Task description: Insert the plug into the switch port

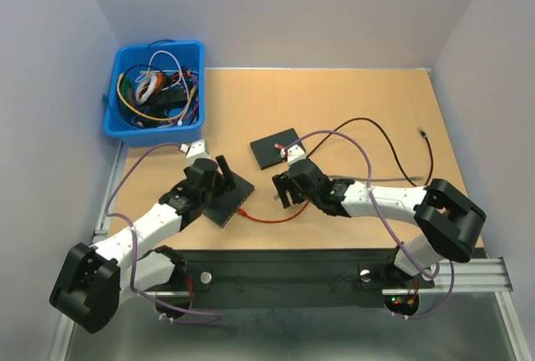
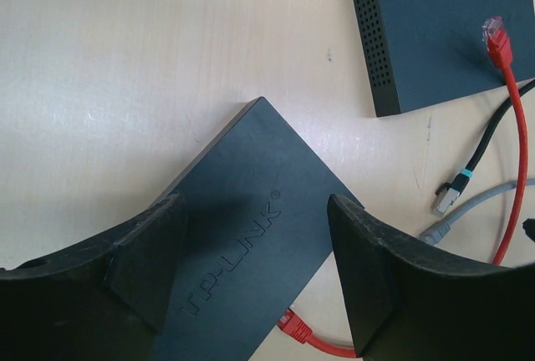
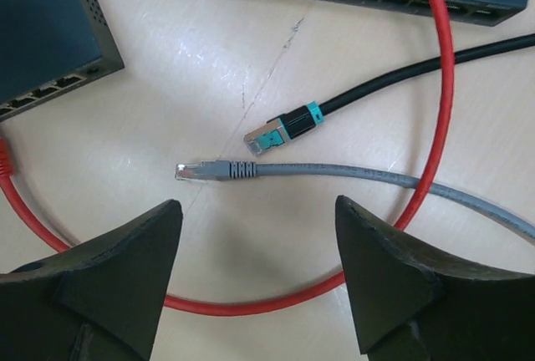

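Observation:
A black TP-LINK switch (image 1: pixel 227 198) lies at the near left; it also shows in the left wrist view (image 2: pixel 242 244). A red plug (image 2: pixel 294 327) sits at its port edge. My left gripper (image 2: pixel 255 277) is open, its fingers astride the switch top without touching it. A second black switch (image 1: pixel 276 147) lies further back, with the red cable's other plug (image 2: pixel 496 39) resting on it. My right gripper (image 3: pixel 259 277) is open and empty over the table. Just beyond it lie a grey plug (image 3: pixel 205 170) and a black cable's teal plug (image 3: pixel 280 131).
A blue bin (image 1: pixel 142 134) full of cables stands at the back left. The red cable (image 1: pixel 276 219) loops on the table between the switches. The grey cable (image 1: pixel 393 179) and the black cable (image 1: pixel 376 127) trail off to the right.

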